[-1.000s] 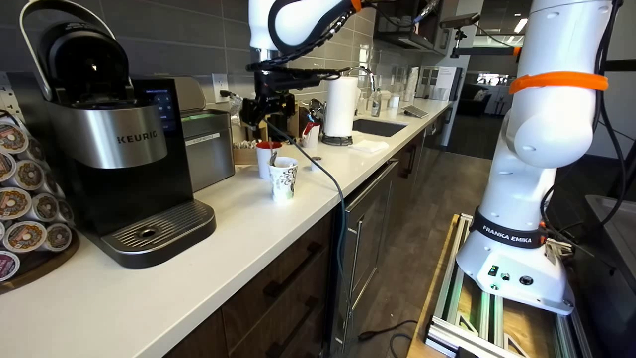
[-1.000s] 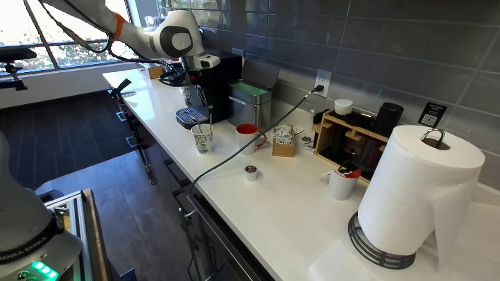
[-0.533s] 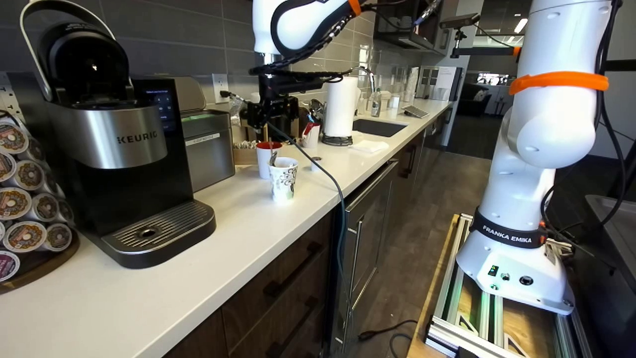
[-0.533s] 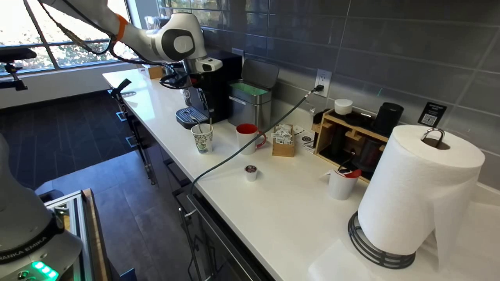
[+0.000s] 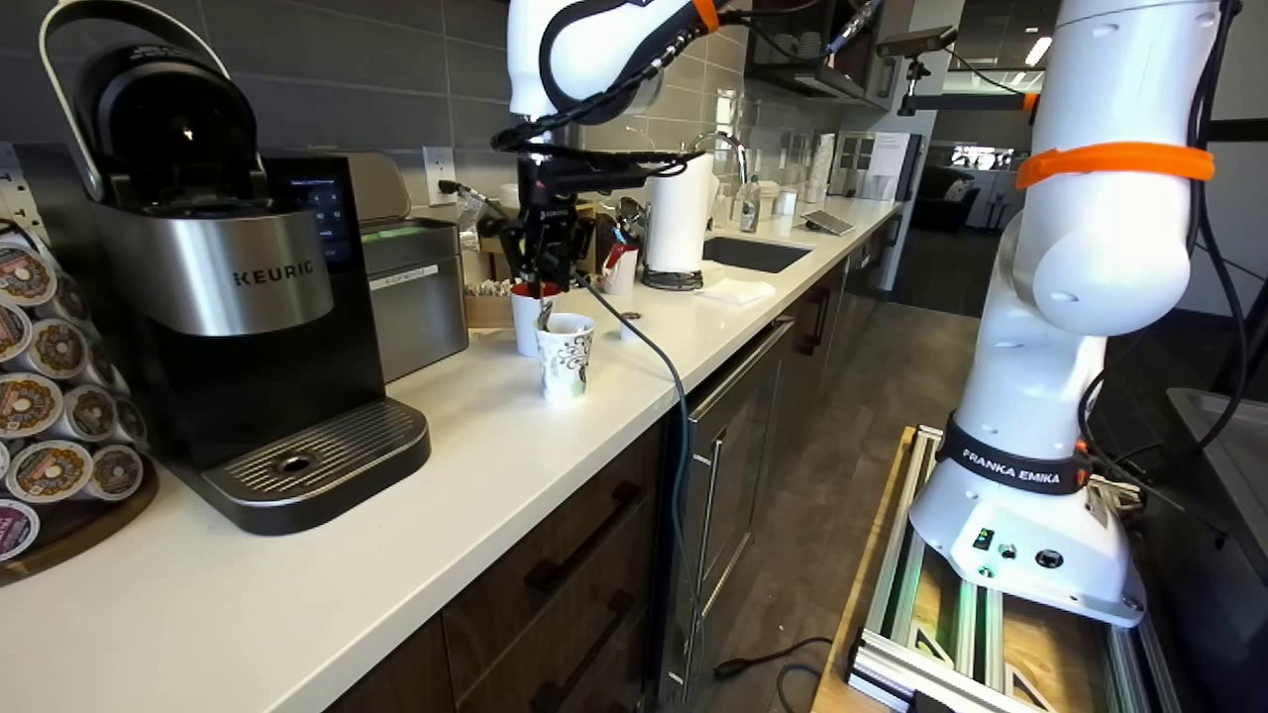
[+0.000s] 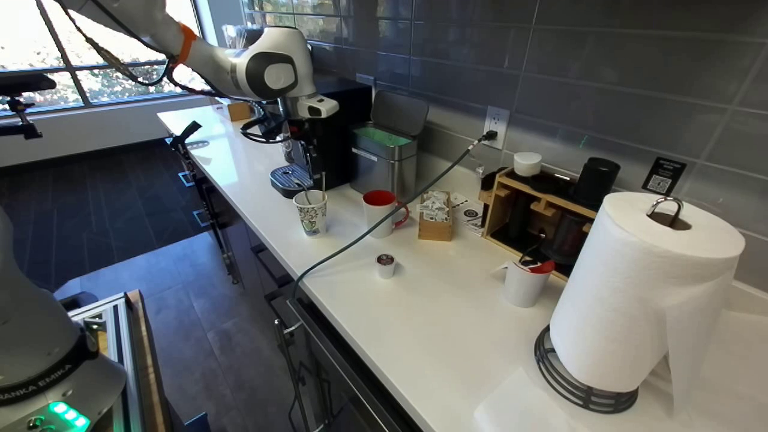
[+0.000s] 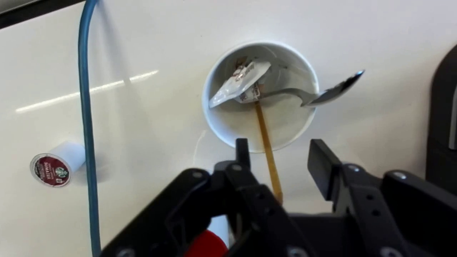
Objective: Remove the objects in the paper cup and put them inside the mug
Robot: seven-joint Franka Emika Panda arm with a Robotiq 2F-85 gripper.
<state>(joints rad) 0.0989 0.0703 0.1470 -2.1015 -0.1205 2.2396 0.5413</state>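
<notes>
One spoon (image 7: 335, 90), one thin stirrer (image 7: 266, 139) and some white packaging (image 7: 241, 82) sit in the paper cup (image 6: 311, 218), which stands upright on the white counter (image 6: 432, 324). Above it, I see the black gripper (image 7: 282, 159), jaws spread, the stirrer showing between them. The mug (image 6: 373, 215), white with red inside and handle, stands near the paper cup.

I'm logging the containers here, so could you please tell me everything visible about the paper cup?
The paper cup is white, handleless and lidless, tapering downward, with a dark scroll print and some green low down. It stands upright on the counter, near but apart from the red-handled mug. Packets lie inside, one apparently against its wall; a metallic spoon and a brown stick reach out past its rim.
</notes>
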